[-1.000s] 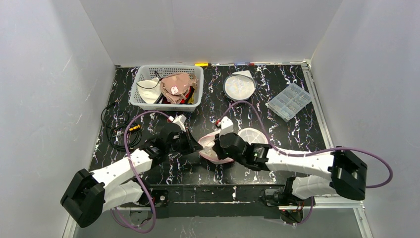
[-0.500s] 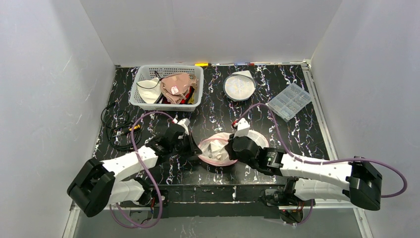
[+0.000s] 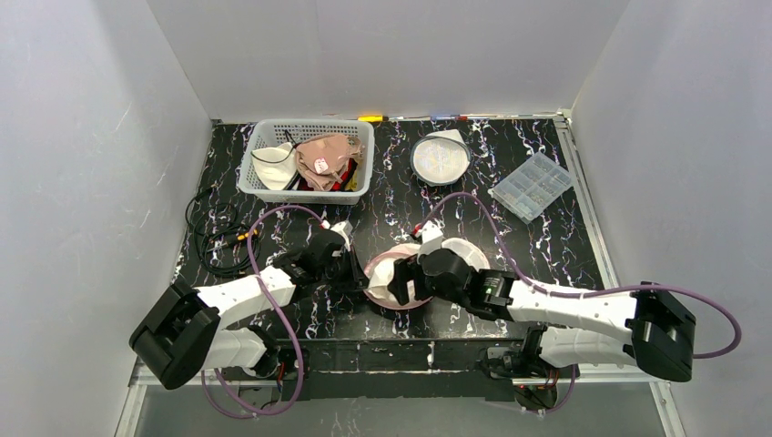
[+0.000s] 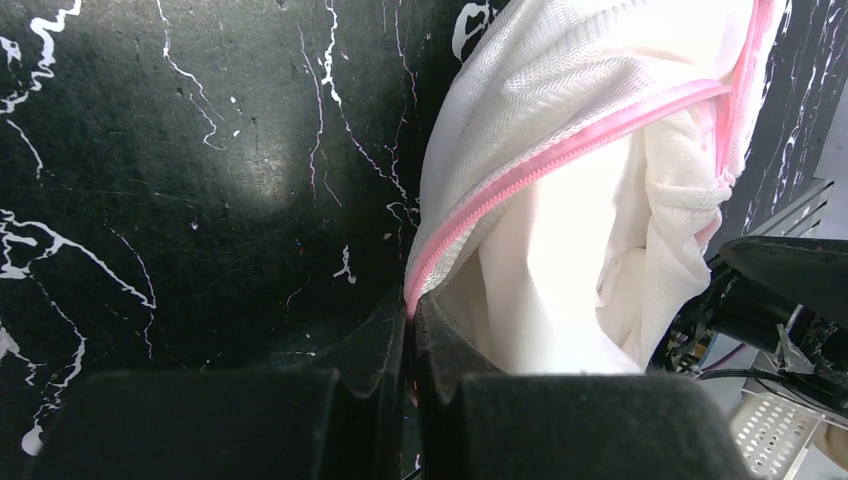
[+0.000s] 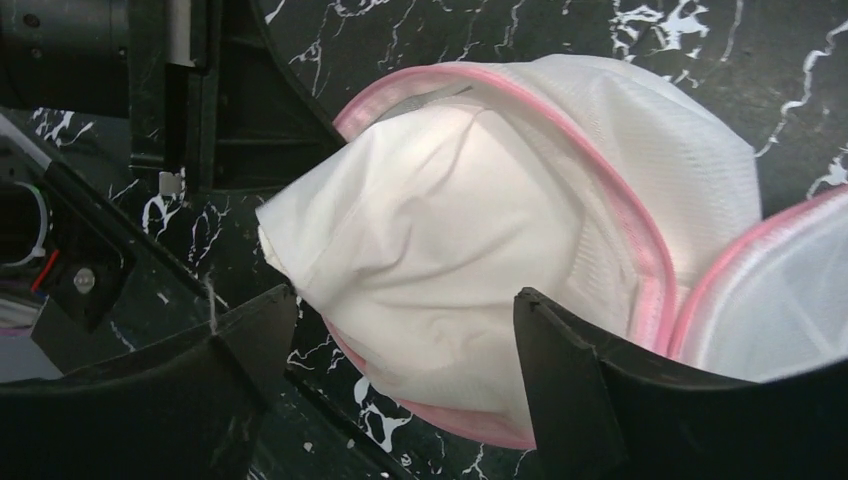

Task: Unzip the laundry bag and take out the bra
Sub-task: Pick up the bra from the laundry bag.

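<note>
The laundry bag (image 3: pixel 382 269), white mesh with a pink zip edge, lies unzipped at the table's near middle. Its mouth gapes, and white bra fabric (image 5: pixel 420 230) bulges out of it. My left gripper (image 4: pixel 411 320) is shut on the bag's pink zip edge (image 4: pixel 560 150) at the left side of the mouth. In the top view the left gripper (image 3: pixel 358 270) sits just left of the bag. My right gripper (image 5: pixel 400 300) is open, its fingers either side of the bulging bra. From above the right gripper (image 3: pixel 405 280) hovers over the bag's right part.
A white basket (image 3: pixel 273 187) with clothes stands at the back left. A round mesh bag (image 3: pixel 441 157) and a clear plastic box (image 3: pixel 532 186) lie at the back right. Coiled cables (image 3: pixel 214 232) lie at the left edge.
My right gripper has opened from shut and stayed over the bag's mouth. The left gripper keeps its hold and has moved down.
</note>
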Motion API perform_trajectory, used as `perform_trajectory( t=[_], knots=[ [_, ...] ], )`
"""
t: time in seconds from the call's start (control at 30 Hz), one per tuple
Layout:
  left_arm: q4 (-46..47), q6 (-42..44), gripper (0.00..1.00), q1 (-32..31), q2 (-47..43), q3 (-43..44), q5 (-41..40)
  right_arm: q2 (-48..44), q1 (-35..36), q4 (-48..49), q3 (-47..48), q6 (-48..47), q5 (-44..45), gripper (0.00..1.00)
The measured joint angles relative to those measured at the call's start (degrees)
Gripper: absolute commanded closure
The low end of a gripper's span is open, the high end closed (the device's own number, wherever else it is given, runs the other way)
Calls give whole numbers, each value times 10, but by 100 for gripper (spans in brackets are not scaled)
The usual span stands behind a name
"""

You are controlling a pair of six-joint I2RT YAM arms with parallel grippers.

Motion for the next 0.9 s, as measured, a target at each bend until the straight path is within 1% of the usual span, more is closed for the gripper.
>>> perform_trajectory(
  t=[0.07, 0.27, 0.33, 0.53, 0.57, 0.8, 0.83, 0.9],
  knots=[
    [0, 0, 100, -1, 0, 0, 0, 15, 0, 0, 10, -5, -17, 2],
    [0, -3, 100, -5, 1, 0, -2, 51, 7, 0, 40, -23, -44, 1],
    [0, -4, 100, -6, 1, 0, -3, 63, 19, -1, 51, -33, -40, 1],
    [0, -10, 100, -6, 0, 0, -3, 130, 79, -18, 108, -73, 15, 3],
    [0, -11, 100, -7, 1, 0, -3, 163, 88, -23, 122, -93, 43, 5],
    [0, -15, 100, -9, -1, 0, -3, 221, 89, -45, 152, -110, 88, 16],
    [0, -15, 100, -9, -2, 0, -3, 224, 89, -49, 154, -111, 94, 19],
    [0, -15, 100, -9, -4, 0, -4, 228, 90, -52, 157, -112, 106, 29]
  ],
)
